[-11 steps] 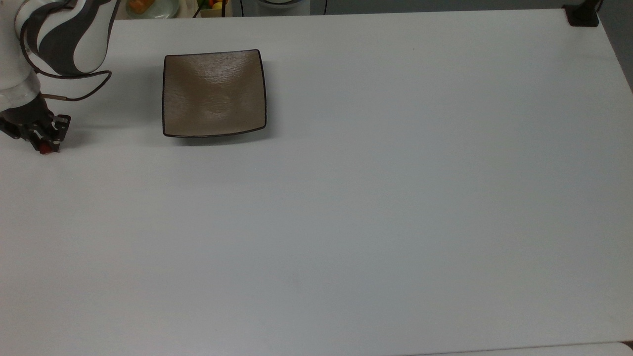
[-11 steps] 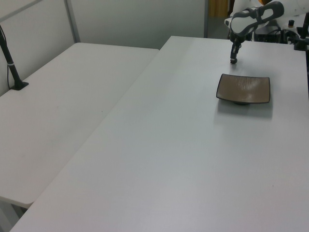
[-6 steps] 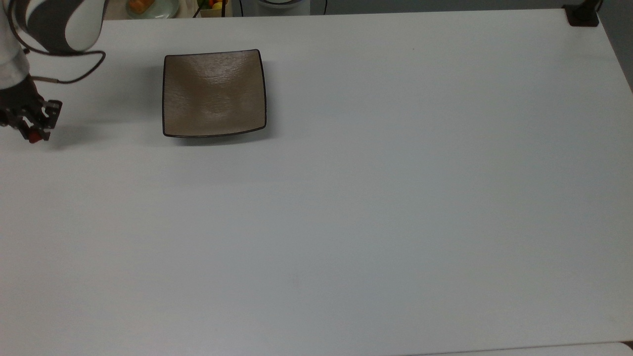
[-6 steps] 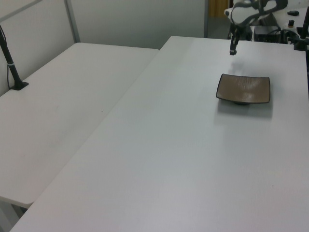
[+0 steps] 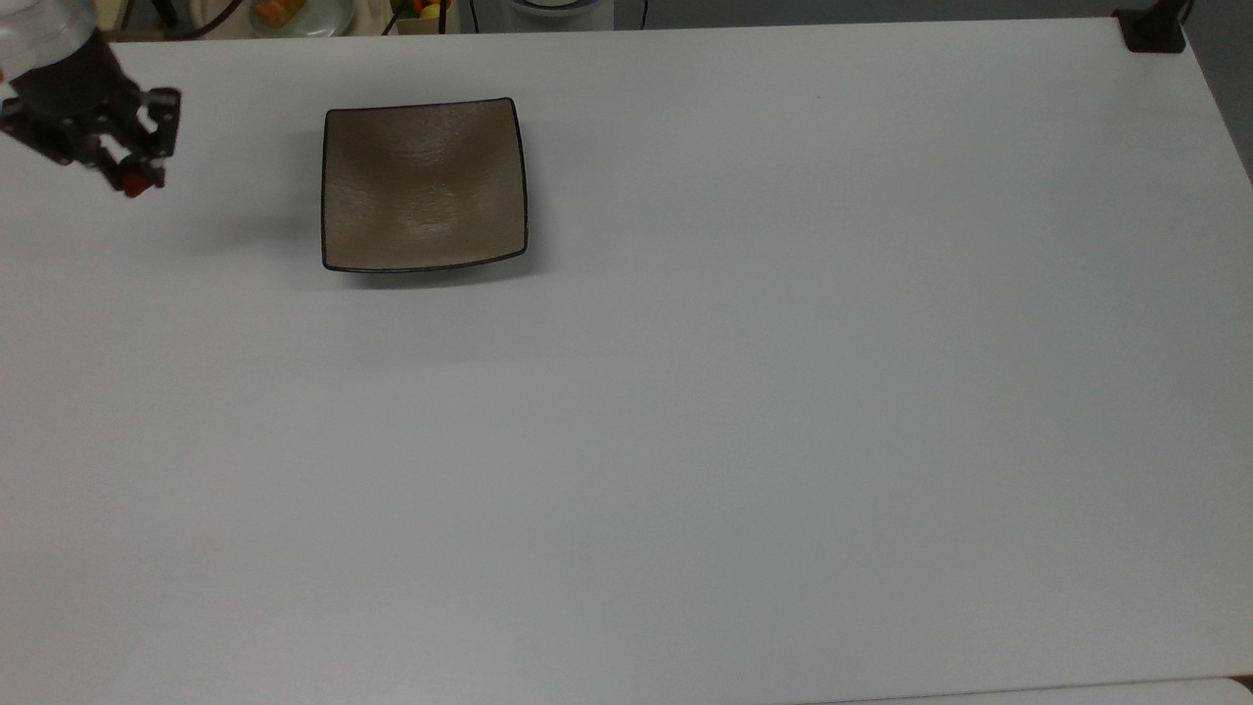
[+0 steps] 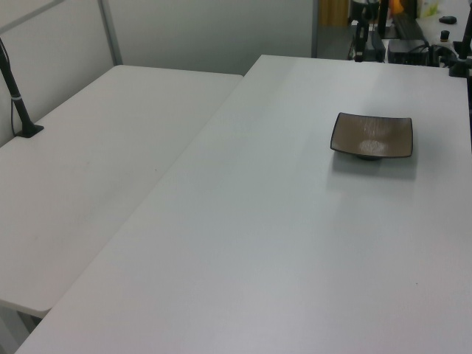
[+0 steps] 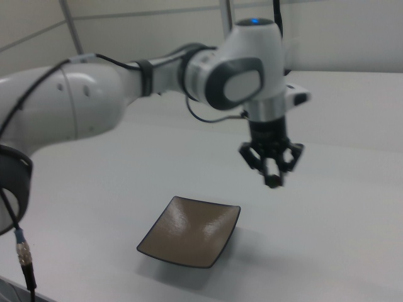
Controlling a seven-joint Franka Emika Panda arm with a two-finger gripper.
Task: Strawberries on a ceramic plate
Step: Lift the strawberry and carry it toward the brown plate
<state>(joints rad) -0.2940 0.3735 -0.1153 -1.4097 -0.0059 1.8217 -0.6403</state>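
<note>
— Far over on the top view's left: pincer (image 5: 135,176) hung above the bench (image 5: 744,411), clamped narrow on the strawberry (image 5: 131,183). Red tip poked out below the fingertips.

— Held up off the surface for a reason?

— Probably to clear the raised rim on the way across. Shadow fell on the bench under it, so nothing touched down there.

— Further right?

— The plate (image 5: 423,184), flat on the bench, bare inside, upturned corners, dark edge. Well apart from the pincer in the top view, with open bench between.

— So the berry not yet delivered.

— No. Carry stage, by the look of things. Still needed: a move toward the top view's right, then a drop into the shallow middle, where the dip ought to stop any rolling.

— Same story from the right view?

— Plate (image 7: 192,231) low and left of centre there, pincer (image 7: 272,180) up and to the right view's right, pointing straight down, above and beyond the plate's corner.

— And the left view?

— Plate (image 6: 372,136) sat empty toward the far right side of the bench.
</note>
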